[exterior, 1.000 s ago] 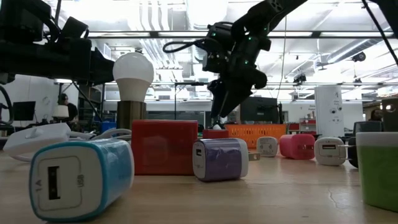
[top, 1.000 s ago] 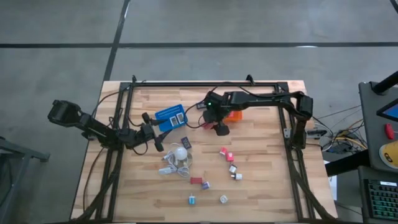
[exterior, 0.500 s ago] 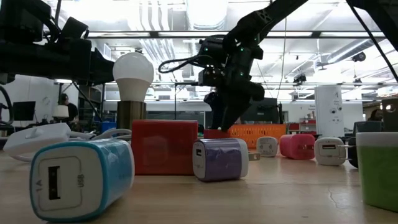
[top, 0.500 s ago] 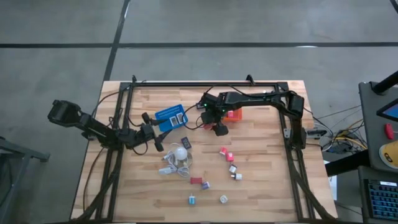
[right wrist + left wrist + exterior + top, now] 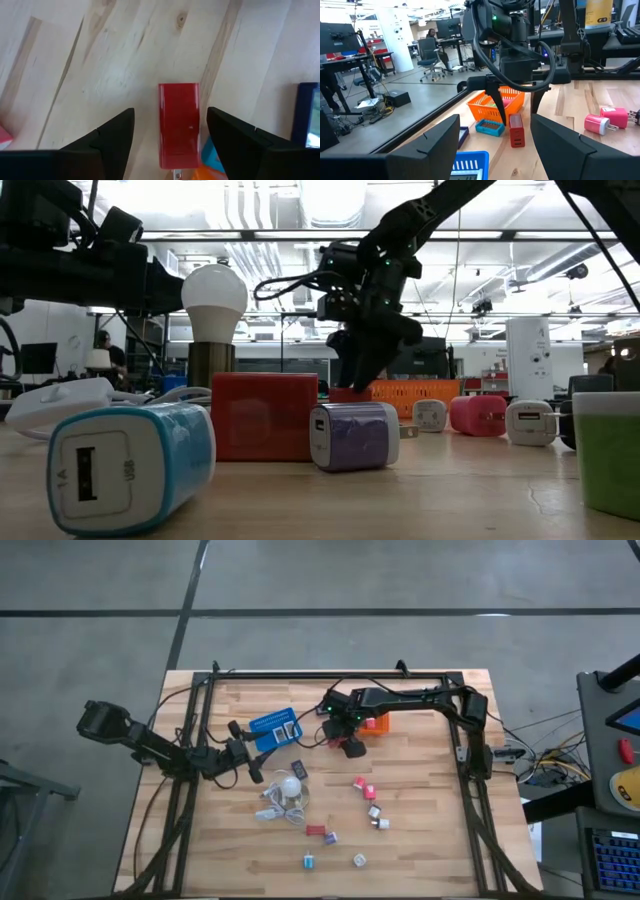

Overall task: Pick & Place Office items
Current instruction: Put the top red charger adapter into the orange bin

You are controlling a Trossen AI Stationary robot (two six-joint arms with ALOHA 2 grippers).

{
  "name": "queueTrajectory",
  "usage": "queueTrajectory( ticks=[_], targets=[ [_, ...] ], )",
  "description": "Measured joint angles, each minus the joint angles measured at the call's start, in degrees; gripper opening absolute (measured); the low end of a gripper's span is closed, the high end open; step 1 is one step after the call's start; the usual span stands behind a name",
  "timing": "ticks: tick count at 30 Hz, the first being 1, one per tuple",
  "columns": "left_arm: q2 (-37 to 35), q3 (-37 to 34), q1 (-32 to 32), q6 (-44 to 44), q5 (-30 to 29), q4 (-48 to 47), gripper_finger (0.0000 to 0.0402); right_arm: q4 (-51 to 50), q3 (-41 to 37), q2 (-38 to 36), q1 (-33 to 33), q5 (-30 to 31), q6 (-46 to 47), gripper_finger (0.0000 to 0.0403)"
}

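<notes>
My right gripper [image 5: 352,743] hangs open, pointing down, beside the orange basket [image 5: 376,725]. Its fingers stand on either side of a red block [image 5: 179,125] that lies flat on the table [image 5: 516,131], with a gap on each side. My left gripper [image 5: 251,762] waits open near the blue basket [image 5: 275,728]. More small items lie on the near half: a pink piece [image 5: 362,785], white cubes [image 5: 378,817], a red block [image 5: 316,831], a bluish bit [image 5: 310,862] and a dark flat rectangle [image 5: 298,769].
A white bulb [image 5: 291,787] with its white cord stands between the arms. A flat blue piece [image 5: 490,127] lies right by the red block and the orange basket [image 5: 497,102]. A dark frame runs along the table's far and side edges. Bare wood shows toward the right edge.
My right gripper has come down toward the red block by the orange basket and shifted a little toward the table's left. My left arm and the items have kept still.
</notes>
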Motion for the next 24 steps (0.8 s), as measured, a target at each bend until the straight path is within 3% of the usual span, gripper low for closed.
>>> queueTrajectory(
  ticks=[16,19,22,24],
  targets=[
    [0.00,0.28,0.00,-0.13,-0.02,-0.03,0.0248,1.11,-0.82,1.81,0.16,0.06,0.82,0.0200],
    [0.00,0.28,0.00,-0.13,-0.02,-0.03,0.0248,0.83,-0.83,1.92,0.26,0.07,1.69,0.0173],
    [0.00,0.28,0.00,-0.13,-0.02,-0.05,0.0248,0.37,-0.83,1.92,0.41,0.09,2.29,0.0117],
    [0.00,0.28,0.00,-0.13,-0.02,-0.02,0.0248,0.40,-0.83,1.92,0.57,0.14,3.31,0.0109]
  ],
)
